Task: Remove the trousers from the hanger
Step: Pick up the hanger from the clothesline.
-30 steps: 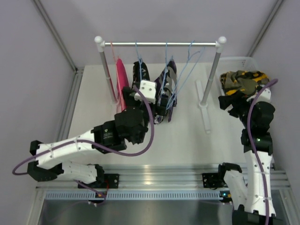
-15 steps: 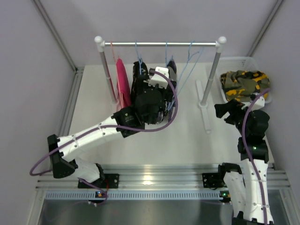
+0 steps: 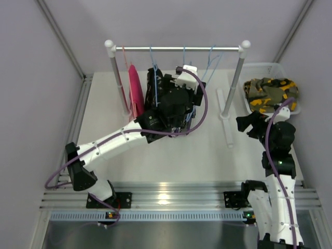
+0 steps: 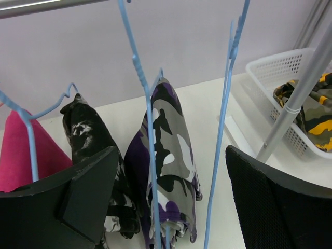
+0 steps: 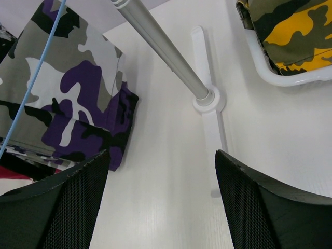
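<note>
Step in hand: lining up on the third pair. Yellow-olive camo trousers (image 3: 270, 93) are already in the white basket (image 3: 264, 66) at the right, off the rail. Three pairs hang on the rail (image 3: 176, 49): pink trousers (image 4: 21, 155), black printed trousers (image 4: 91, 135) and purple camo trousers (image 4: 166, 111). The purple pair is draped over a blue hanger (image 4: 148, 129), with a bare-looking blue hanger (image 4: 223, 129) just beside it on the basket side. Left gripper (image 4: 171, 154) is at the rack facing the purple pair. Its fingers (image 4: 78, 202) are spread wide with nothing gripped, the cloth and both hanger wires sitting between them but ahead of the tips. Right gripper (image 5: 162, 155) is over the worktop (image 3: 207, 150) near the right post, fingers wide open and empty. My read of the next move: push the left fingers in around the folded cloth only, keeping both wires out of the pinch, then close and pull the pair clear of its hanger. Can't tell whether the hem touches the worktop.
</note>
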Motion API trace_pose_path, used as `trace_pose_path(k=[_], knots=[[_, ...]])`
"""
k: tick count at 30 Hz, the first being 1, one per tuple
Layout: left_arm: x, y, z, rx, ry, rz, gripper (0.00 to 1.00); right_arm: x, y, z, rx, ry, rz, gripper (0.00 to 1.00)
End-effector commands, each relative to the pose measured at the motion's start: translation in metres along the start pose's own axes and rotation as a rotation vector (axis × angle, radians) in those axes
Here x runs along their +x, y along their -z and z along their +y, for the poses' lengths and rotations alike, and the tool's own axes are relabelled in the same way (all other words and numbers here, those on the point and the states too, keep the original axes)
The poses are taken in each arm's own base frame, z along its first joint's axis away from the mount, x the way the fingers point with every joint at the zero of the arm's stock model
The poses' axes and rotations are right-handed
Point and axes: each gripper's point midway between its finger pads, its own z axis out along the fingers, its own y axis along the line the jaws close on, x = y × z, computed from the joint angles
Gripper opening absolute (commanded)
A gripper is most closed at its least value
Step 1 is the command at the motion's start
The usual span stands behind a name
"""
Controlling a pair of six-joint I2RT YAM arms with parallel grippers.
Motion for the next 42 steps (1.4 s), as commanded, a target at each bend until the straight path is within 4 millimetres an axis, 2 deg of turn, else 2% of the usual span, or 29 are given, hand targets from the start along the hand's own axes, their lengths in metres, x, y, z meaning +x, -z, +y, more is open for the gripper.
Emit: trace_pose_path(k=[1,8,10,13,19,24,27,28,31,33,38,40,41,42], knots=[[-0.024,-0.009,-0.001,0.007,0.059,-0.053,0.89,-0.012,-0.001,0.007,-0.029,0.042,-0.051,0.81],[-0.024,-0.033,0.013,-0.017,0.084,-0.047,0.88,-0.011,-0.005,0.006,-0.031,0.044,-0.048,0.82],[-0.019,-0.039,0.014,-0.027,0.069,-0.040,0.85,-0.009,-0.007,0.005,-0.030,0.042,-0.042,0.82],[-0.012,-0.045,0.014,-0.029,0.061,-0.028,0.74,-0.007,-0.008,0.004,-0.032,0.040,-0.039,0.82],[0.003,-0.049,0.008,-0.003,0.061,-0.003,0.71,-0.004,-0.011,0.002,-0.027,0.037,-0.029,0.82],[0.007,-0.051,0.004,0.015,0.058,-0.002,0.66,-0.005,-0.012,0.001,-0.025,0.038,-0.030,0.82],[0.002,-0.054,0.004,0.023,0.060,-0.014,0.58,-0.005,-0.015,0.001,-0.025,0.037,-0.019,0.82],[0.000,-0.055,0.003,0.029,0.060,-0.017,0.49,-0.005,-0.015,0.002,-0.026,0.037,-0.015,0.82],[-0.003,-0.057,0.002,0.036,0.052,-0.015,0.41,-0.005,-0.015,0.001,-0.021,0.037,-0.014,0.82],[-0.004,-0.057,0.001,0.043,0.051,-0.018,0.33,-0.005,-0.015,0.000,-0.018,0.039,-0.018,0.82],[-0.008,-0.060,-0.002,0.056,0.045,-0.026,0.31,-0.003,-0.014,-0.001,-0.015,0.039,-0.016,0.82],[-0.011,-0.060,-0.003,0.060,0.041,-0.030,0.27,-0.003,-0.015,-0.001,-0.018,0.037,-0.015,0.82],[-0.010,-0.061,-0.005,0.063,0.039,-0.028,0.24,-0.003,-0.015,0.000,-0.019,0.037,-0.013,0.82],[-0.014,-0.061,-0.005,0.066,0.044,-0.034,0.11,-0.002,-0.015,-0.001,-0.017,0.038,-0.012,0.82]])
